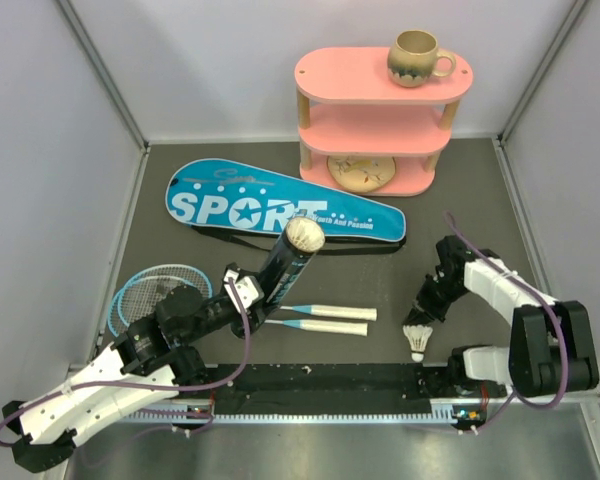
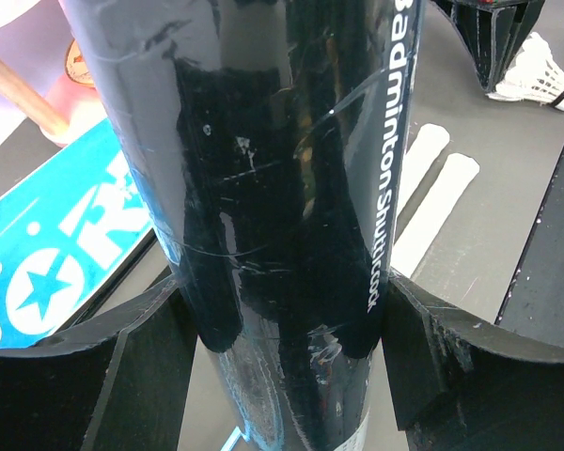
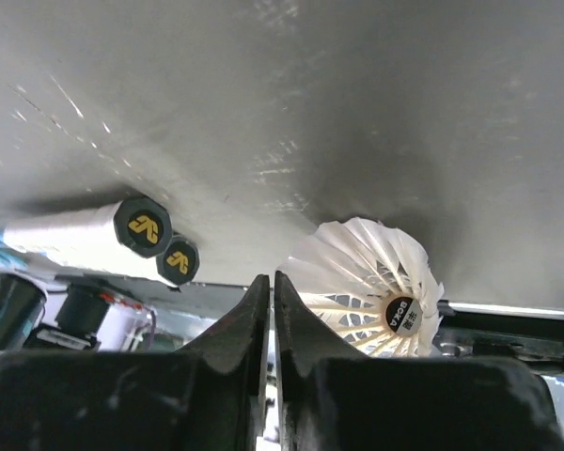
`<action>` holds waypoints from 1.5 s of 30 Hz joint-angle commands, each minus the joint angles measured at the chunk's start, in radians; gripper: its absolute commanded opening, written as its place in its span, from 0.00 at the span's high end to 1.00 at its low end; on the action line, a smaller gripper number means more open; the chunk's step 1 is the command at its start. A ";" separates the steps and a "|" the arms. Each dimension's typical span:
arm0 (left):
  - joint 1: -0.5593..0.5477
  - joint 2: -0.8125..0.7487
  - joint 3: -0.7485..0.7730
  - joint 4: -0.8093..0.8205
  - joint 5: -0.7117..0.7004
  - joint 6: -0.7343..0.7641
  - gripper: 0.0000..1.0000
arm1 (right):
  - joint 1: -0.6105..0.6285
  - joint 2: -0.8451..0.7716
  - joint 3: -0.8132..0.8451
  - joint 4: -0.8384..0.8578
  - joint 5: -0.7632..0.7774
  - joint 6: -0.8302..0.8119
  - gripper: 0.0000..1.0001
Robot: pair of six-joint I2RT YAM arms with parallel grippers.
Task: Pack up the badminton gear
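Observation:
My left gripper (image 1: pixel 248 303) (image 2: pixel 282 296) is shut on the long black tube (image 1: pixel 286 268) (image 2: pixel 263 188), holding it tilted, with something white showing in its open top. Two light-blue rackets (image 1: pixel 152 288) lie under it, white handles (image 1: pixel 330 320) (image 2: pixel 432 188) pointing right. The blue "SPORT" cover (image 1: pixel 280 205) (image 2: pixel 56 254) lies behind them. A white shuttlecock (image 1: pixel 417 341) (image 3: pixel 376 282) (image 2: pixel 540 75) sits near the front edge. My right gripper (image 1: pixel 425 306) (image 3: pixel 270 277) comes down on it from above, its jaws closed to a thin slit at the left rim of the feather skirt.
A pink three-tier shelf (image 1: pixel 380 110) stands at the back right with a beige mug (image 1: pixel 417 57) on top and a round patterned piece (image 1: pixel 360 172) on its lowest tier. A black strip (image 1: pixel 330 385) runs along the near edge. Grey walls close in both sides.

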 commanded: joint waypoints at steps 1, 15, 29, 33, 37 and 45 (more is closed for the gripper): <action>0.000 -0.003 0.043 0.096 0.009 0.001 1.00 | 0.038 0.052 0.056 0.053 -0.064 -0.029 1.00; 0.000 0.003 0.040 0.098 -0.001 -0.002 1.00 | 0.044 -0.083 0.309 -0.076 0.188 -0.135 0.70; 0.000 -0.015 0.047 0.096 0.039 -0.010 1.00 | 0.314 0.171 0.298 -0.206 0.247 -0.300 0.43; 0.000 -0.035 0.044 0.101 0.048 -0.016 1.00 | 0.372 0.216 0.284 -0.236 0.342 -0.267 0.45; 0.000 -0.050 0.044 0.104 0.055 -0.013 1.00 | 0.400 0.250 0.260 -0.236 0.312 -0.263 0.51; 0.000 -0.053 0.043 0.105 0.062 -0.016 1.00 | 0.451 0.358 0.298 -0.224 0.366 -0.261 0.66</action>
